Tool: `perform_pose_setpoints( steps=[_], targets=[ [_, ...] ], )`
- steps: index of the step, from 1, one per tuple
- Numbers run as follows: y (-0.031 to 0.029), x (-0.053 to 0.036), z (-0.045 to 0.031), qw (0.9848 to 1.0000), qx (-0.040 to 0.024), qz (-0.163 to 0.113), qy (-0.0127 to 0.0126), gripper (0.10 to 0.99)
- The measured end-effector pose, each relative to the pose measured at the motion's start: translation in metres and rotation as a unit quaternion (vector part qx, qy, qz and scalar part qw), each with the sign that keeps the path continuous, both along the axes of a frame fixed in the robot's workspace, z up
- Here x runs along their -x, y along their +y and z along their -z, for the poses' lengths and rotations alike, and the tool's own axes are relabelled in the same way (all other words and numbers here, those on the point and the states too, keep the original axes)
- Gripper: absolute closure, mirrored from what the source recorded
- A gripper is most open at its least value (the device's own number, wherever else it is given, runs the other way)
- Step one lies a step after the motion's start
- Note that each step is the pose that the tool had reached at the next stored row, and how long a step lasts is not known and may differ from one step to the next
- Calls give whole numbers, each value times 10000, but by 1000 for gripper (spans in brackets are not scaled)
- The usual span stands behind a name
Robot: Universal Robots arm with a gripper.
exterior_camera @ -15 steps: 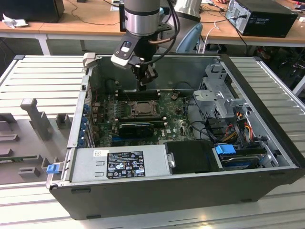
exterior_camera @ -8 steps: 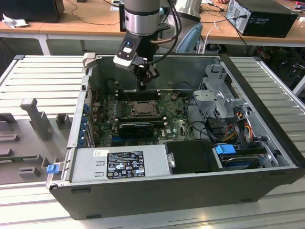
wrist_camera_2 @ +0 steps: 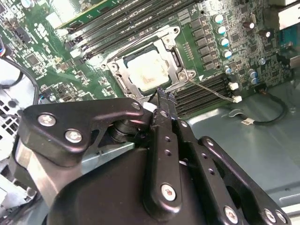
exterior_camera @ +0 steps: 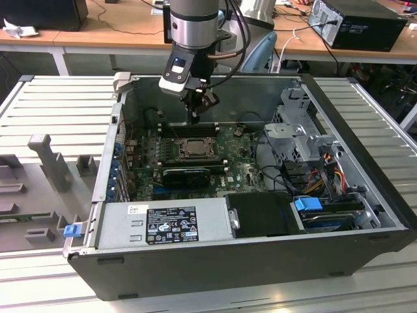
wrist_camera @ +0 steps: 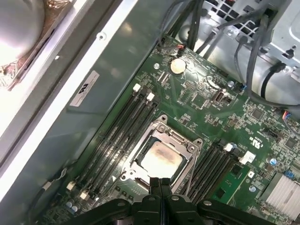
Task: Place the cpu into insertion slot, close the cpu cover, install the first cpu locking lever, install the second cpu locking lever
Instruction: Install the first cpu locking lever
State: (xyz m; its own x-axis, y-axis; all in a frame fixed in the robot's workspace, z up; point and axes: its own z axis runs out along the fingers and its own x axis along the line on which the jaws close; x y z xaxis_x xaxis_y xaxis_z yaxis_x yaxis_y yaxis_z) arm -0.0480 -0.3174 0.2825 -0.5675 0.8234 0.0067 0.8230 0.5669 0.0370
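Note:
The cpu (wrist_camera: 161, 157) lies flat in the insertion slot (exterior_camera: 193, 149), its pale metal face showing through the window of the cpu cover (wrist_camera: 177, 138). The cover (wrist_camera_2: 172, 50) rests down over the chip (wrist_camera_2: 146, 71). A thin metal lever rod (wrist_camera_2: 212, 90) runs out from one socket corner, low beside the memory slots. My gripper (exterior_camera: 193, 119) hangs just above the socket's far edge in the exterior view. Its fingers (wrist_camera: 154, 183) are pressed together with nothing between them, tips (wrist_camera_2: 159, 95) close to the socket's rim.
The motherboard sits inside an open computer case (exterior_camera: 365, 169). Black memory slots (wrist_camera: 124, 126) flank the socket. A long black module (exterior_camera: 186, 175), the power supply (exterior_camera: 163, 225), the drive cage (exterior_camera: 296, 134) and loose cables (exterior_camera: 326, 173) crowd the case.

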Motion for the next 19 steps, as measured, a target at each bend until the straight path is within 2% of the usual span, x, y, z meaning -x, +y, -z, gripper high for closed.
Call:
perform_pose_setpoints(
  steps=[3,7,8,12,13,15,19],
  targets=[
    [0,0,0,9997,0,-254,0,980],
    [0,0,0,9982,0,-597,0,980],
    [0,0,0,9971,0,-760,0,980],
    [0,0,0,9943,0,-1067,0,980],
    [0,0,0,9928,0,-1198,0,980],
    [0,0,0,9911,0,-1332,0,980],
    [0,0,0,9849,0,-1731,0,980]
  ],
)
